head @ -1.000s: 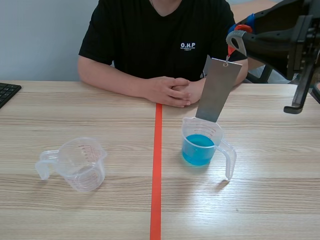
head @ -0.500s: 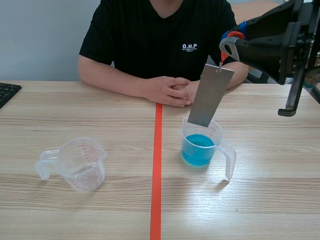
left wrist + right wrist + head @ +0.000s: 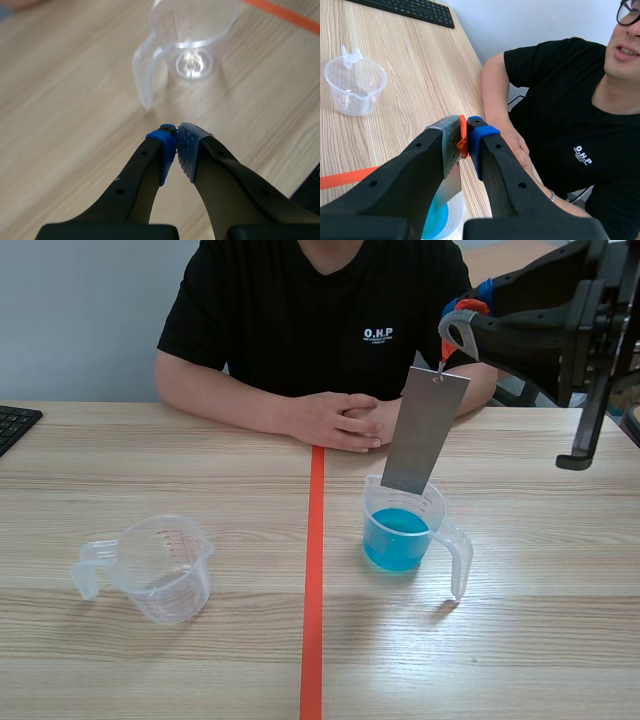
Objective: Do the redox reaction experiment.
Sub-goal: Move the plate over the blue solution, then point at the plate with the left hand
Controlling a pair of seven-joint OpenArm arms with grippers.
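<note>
While the right pincer (image 3: 457, 325) was clamped on the orange tag (image 3: 447, 346) of the flat grey metal strip (image 3: 424, 430), the strip hung along 1-to-7 o'clock, its lower end at the rim of the clear plastic cup (image 3: 436, 508) of blue liquid (image 3: 397, 536), 7 o'clock of the pincer.

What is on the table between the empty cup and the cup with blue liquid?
In the scene view, only the orange-red tape line lies between the empty cup and the blue cup; otherwise the stretch is bare.
</note>
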